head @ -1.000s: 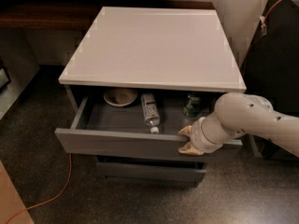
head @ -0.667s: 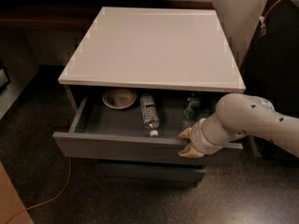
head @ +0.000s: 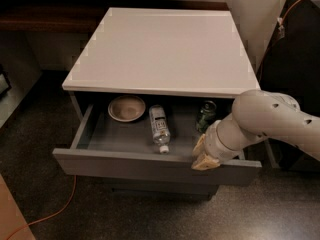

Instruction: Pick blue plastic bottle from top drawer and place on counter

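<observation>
- Tan gripper (head: 204, 156) at the open grey top drawer's (head: 145, 165) front edge; its hold cannot be told.
- Left of it: clear bluish plastic bottle (head: 159, 127), label print unreadable.

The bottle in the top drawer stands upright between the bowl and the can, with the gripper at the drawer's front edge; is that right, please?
No: the camera view shows the bottle lying on its side in the top drawer, between the bowl and the can; the gripper is at the drawer's front edge.
</observation>
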You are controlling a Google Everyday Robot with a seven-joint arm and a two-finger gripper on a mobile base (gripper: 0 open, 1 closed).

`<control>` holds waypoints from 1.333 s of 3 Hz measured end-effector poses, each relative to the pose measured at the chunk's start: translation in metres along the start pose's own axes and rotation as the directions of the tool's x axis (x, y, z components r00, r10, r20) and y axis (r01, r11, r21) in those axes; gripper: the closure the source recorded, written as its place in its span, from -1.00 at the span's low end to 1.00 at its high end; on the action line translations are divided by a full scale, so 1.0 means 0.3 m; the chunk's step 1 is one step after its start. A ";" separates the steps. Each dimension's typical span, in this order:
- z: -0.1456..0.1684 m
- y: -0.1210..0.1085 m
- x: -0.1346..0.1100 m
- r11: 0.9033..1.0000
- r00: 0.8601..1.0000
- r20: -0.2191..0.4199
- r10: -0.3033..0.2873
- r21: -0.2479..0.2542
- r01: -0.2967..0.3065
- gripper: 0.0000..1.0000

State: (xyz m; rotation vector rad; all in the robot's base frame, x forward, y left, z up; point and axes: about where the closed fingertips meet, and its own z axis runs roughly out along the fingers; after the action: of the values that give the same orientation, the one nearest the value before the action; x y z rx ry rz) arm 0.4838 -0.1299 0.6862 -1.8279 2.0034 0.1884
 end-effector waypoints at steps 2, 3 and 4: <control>-0.134 -0.074 -0.117 1.000 1.000 -0.005 -0.002 0.013 0.002 -1.00; -0.142 -0.129 -0.160 0.999 1.000 -0.012 -0.026 0.021 0.026 -1.00; -0.127 -0.173 -0.172 0.999 1.000 -0.008 -0.029 0.027 0.029 -0.79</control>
State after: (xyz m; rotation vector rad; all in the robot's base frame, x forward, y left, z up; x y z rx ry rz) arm 0.5288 -0.1033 0.7501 -1.8428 1.9738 0.1452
